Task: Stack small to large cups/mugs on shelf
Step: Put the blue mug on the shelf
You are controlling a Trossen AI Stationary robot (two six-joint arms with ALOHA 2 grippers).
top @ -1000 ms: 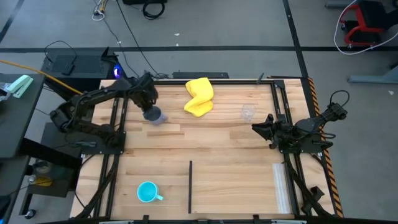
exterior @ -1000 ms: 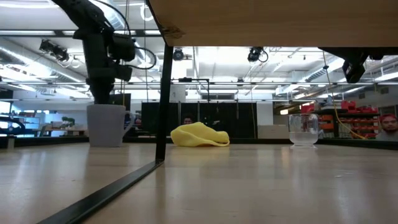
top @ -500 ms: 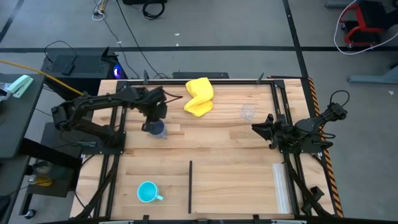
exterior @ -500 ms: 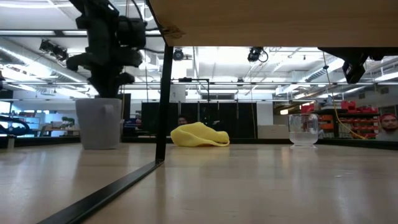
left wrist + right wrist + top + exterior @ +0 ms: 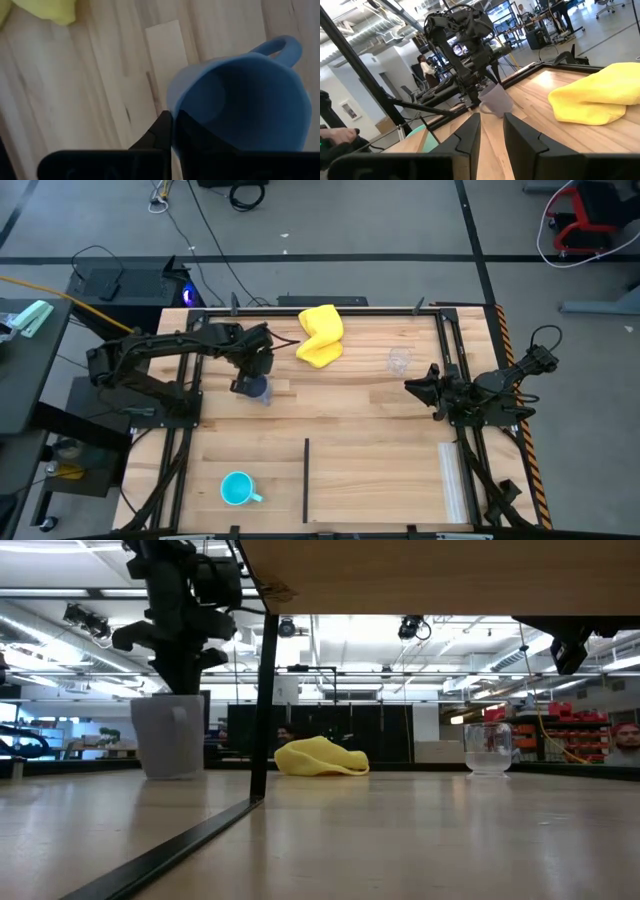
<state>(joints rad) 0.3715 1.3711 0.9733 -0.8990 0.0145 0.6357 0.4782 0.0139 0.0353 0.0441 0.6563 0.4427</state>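
The grey-blue mug (image 5: 256, 389) (image 5: 169, 736) sits left of the table's middle, under my left gripper (image 5: 257, 372) (image 5: 172, 120), which is shut on it. A turquoise mug (image 5: 237, 489) stands by its base near the table's near-left corner. The clear cup (image 5: 399, 361) (image 5: 489, 748) stands upright toward the far right. My right gripper (image 5: 416, 385) (image 5: 492, 132) waits open by the right edge, touching nothing. My left gripper holds the grey-blue mug by its rim (image 5: 171, 97), on the side roughly opposite the handle (image 5: 280, 47). One finger (image 5: 197, 137) is inside the mug and one (image 5: 159, 131) outside. The fingers come from above, pointing down. Whether the near-upright mug's base touches the table, I cannot tell.
A crumpled yellow cloth (image 5: 321, 335) (image 5: 320, 757) lies at the far edge, between mug and clear cup. A wooden shelf board (image 5: 440, 575) spans above the table on a dark post (image 5: 262, 700). A dark bar (image 5: 306, 480) and a clear strip (image 5: 455, 480) lie near the front.
My left gripper has carried the grey-blue mug a short way from near the far-left corner toward the table's near edge and slightly right, turning at the wrist as it went. It has stayed shut on the mug.
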